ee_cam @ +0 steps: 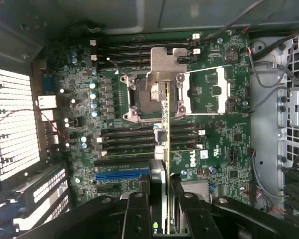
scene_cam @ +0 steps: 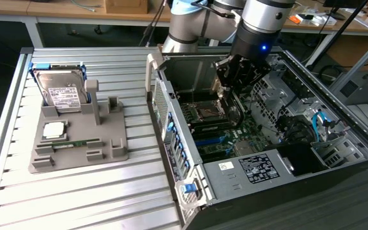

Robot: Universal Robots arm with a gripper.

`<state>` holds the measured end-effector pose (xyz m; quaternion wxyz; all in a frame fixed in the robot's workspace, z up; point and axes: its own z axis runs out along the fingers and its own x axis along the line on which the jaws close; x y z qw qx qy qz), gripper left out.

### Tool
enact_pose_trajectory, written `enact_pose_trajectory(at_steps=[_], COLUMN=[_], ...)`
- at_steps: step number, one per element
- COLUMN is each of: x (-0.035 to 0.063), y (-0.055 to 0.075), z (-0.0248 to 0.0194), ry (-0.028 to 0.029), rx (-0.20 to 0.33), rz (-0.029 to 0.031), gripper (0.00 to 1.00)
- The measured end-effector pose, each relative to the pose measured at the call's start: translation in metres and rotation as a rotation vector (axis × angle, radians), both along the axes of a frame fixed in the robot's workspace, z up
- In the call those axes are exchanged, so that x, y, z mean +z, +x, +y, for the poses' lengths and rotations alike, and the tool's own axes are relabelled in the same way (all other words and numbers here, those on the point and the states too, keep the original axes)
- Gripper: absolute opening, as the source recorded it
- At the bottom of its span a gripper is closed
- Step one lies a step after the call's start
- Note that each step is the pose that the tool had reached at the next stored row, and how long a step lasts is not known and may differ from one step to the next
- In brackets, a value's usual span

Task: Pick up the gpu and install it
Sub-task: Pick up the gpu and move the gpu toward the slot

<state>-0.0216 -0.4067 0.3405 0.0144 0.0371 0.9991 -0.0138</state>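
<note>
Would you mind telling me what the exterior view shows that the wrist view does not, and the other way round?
Exterior view's own: the slatted table, the grey holder carrying the hard drive and memory stick, and the arm reaching into the open computer case.
Wrist view's own: the fingers clamped on either side of the gpu, seen edge-on, with its silvery bracket at the far end.
Shared: the gripper shut on the gpu, held above the motherboard inside the case.
</note>
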Motion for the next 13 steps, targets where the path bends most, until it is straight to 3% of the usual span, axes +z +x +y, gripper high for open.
enact_pose_trajectory(at_steps=[13], x=[-0.0016], y=[0.0095], z=[0.0], ry=[0.0], rx=[0.0], rz=[0.0], gripper=[0.27])
